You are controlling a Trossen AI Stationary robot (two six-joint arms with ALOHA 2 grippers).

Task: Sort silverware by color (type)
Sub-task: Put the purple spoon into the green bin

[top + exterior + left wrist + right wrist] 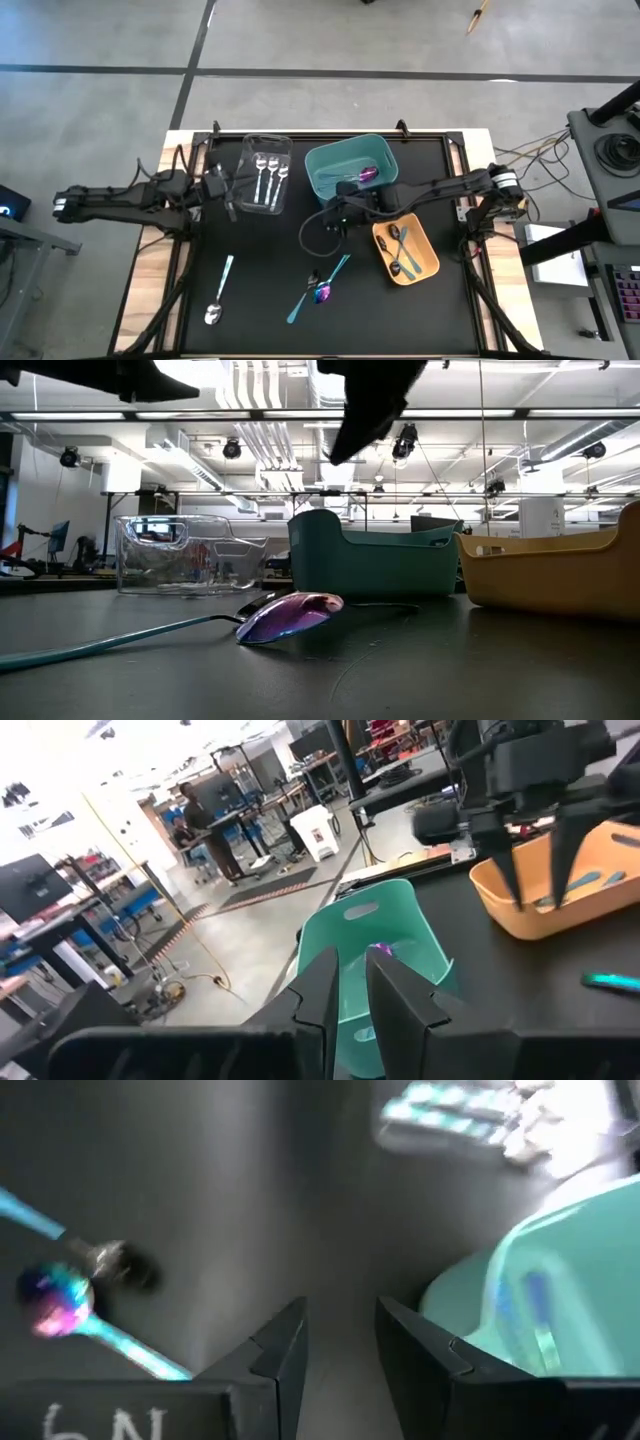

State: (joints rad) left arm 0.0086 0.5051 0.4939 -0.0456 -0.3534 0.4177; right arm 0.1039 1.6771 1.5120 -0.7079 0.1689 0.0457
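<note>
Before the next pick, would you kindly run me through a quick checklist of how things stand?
1. Right gripper empty, jaws apart: ok.
2. Left gripper empty beside the clear bin: ok.
3. Silver spoons in the clear bin: ok.
4. Table cleared: not ok; purple spoon, teal-handled utensil and silver spoon remain.
5. Loose cable near the right gripper clear of the pick: cannot tell.
</note>
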